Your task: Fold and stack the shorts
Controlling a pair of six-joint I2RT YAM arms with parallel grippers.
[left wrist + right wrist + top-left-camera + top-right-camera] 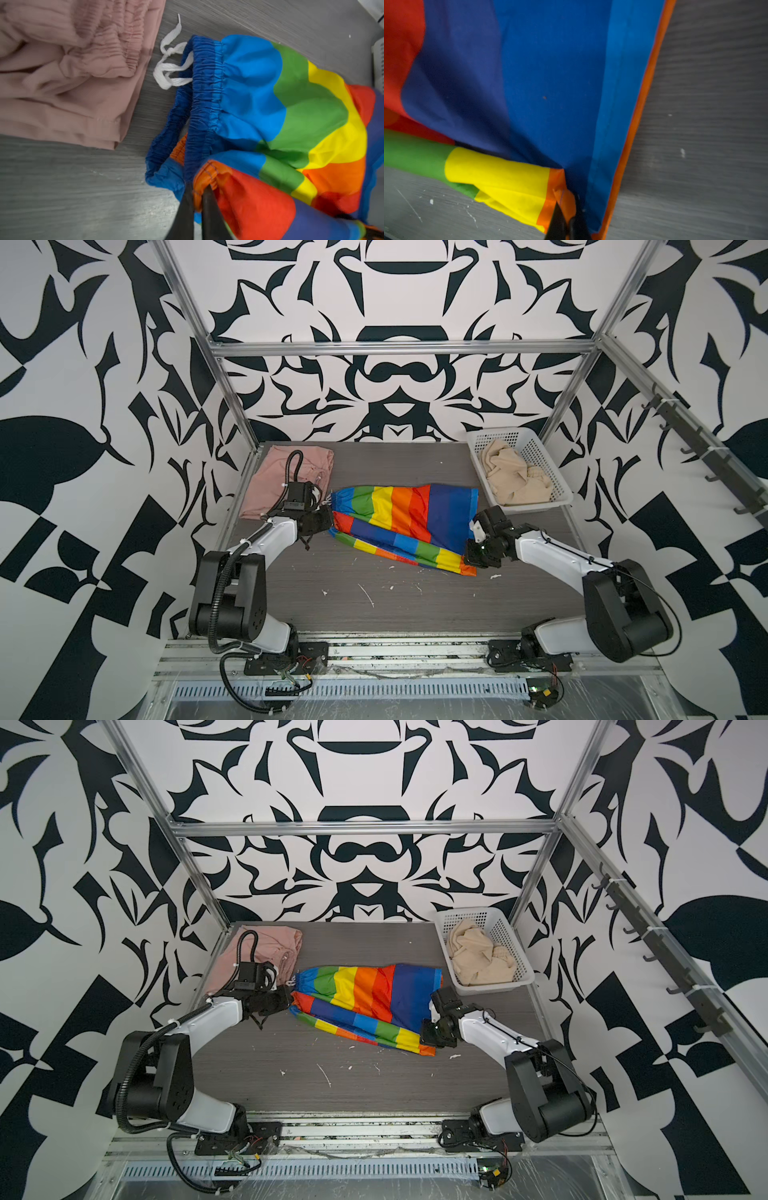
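My left gripper (197, 209) was pinched on the rainbow shorts (399, 518) near the waistband, and my right gripper (568, 220) was clamped on the leg-hem corner. The shorts lay half folded mid-table (395, 597), with the pink shorts (286, 472) just beside them and the beige shorts (515, 477) in the basket (536, 448). My tip: lay both ends down evenly and flatten the crease first, since shiny cloth probably slides.

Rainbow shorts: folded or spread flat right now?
Folded once, loosely: the rainbow shorts lie doubled, one leg over the other, edges askew. Left gripper pinches the waist end, right gripper the hem corner.
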